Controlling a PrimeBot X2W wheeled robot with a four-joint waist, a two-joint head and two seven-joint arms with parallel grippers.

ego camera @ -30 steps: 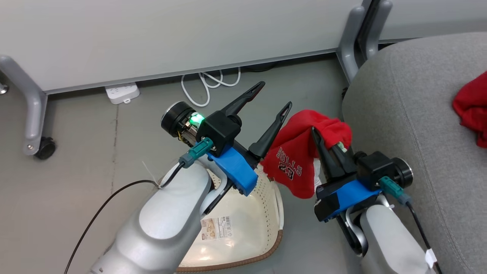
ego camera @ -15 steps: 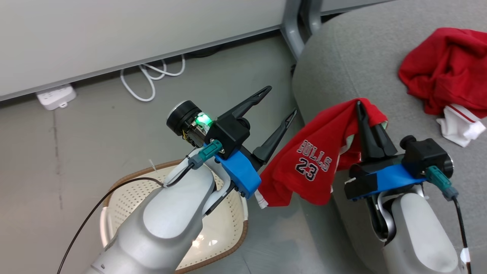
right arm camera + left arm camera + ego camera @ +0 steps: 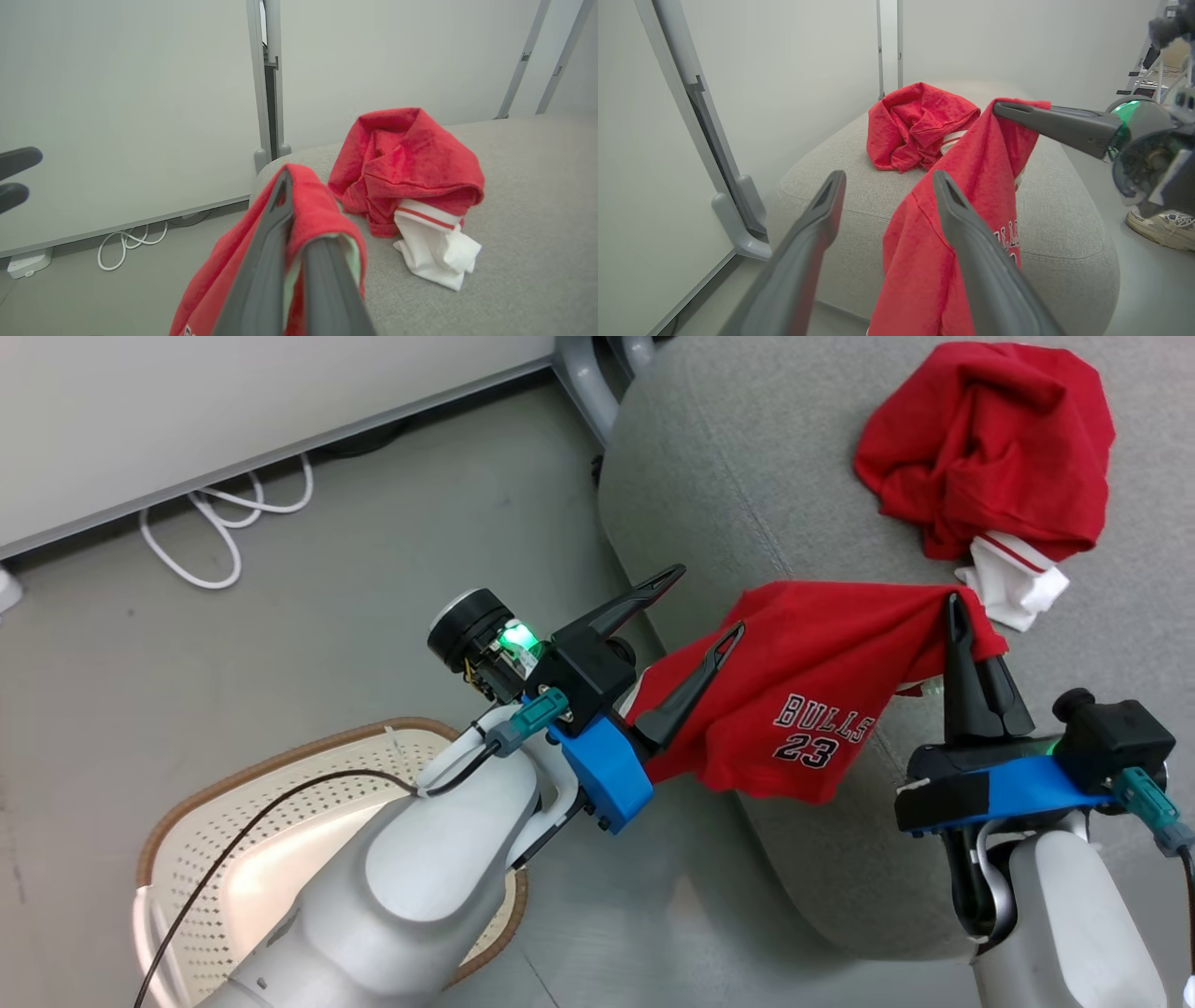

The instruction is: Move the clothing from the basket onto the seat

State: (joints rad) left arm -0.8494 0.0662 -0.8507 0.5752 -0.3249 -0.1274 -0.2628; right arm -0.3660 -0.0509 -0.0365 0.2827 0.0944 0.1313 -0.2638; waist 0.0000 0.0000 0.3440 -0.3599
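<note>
Now swinging clear of the basket (image 3: pixel 280 756), the right gripper (image 3: pixel 954 607) is pinching the BULLS 23 jersey (image 3: pixel 822 653) tight over the left edge of the seat (image 3: pixel 728 476), cloth trailing leftward, left gripper (image 3: pixel 707 600) hanging open, empty.

Head cam looks steeply down, both wrist cams sit low and close facing the seat (image 3: pixel 747 476), which all three share.

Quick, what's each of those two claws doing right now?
Left gripper: open, holding nothing.
Right gripper: shut on the BULLS 23 garment.
</note>
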